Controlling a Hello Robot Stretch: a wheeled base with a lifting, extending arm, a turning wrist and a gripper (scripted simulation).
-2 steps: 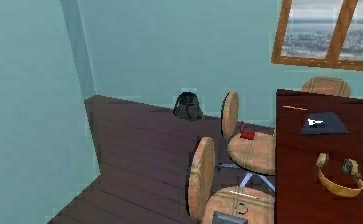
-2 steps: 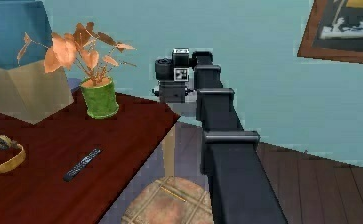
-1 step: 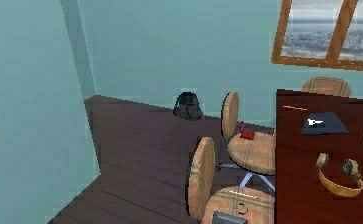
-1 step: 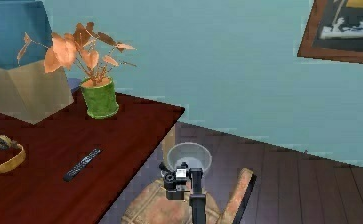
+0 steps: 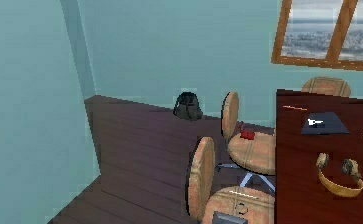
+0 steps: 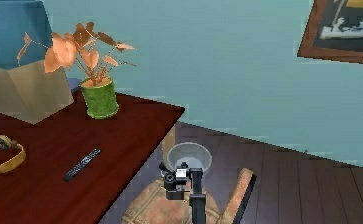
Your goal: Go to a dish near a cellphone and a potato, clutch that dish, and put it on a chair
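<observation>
A pale grey bowl-shaped dish [image 6: 189, 156] hangs at the far end of my gripper [image 6: 176, 178], clear of the table edge and the floor, so the gripper holds it. The dark arm bar [image 6: 198, 208] rises from the bottom edge beneath it. Under the gripper and dish lies the round wooden seat of a chair [image 6: 154, 210], with its backrest [image 6: 244, 195] to the right. In the forward view, three wooden chairs [image 5: 251, 145] [image 5: 221, 190] stand beside the dark red table [image 5: 299, 165]; the middle one has a small red thing [image 5: 247, 133] on its seat.
The dark red table [image 6: 59, 185] carries a potted plant [image 6: 99, 95], a dark remote-like bar [image 6: 82, 164], a tan curved object [image 6: 4, 157] and a blue-and-tan box [image 6: 24, 70]. A black backpack [image 5: 187, 105] sits by the far wall. Dark wooden floor lies open at the forward view's left.
</observation>
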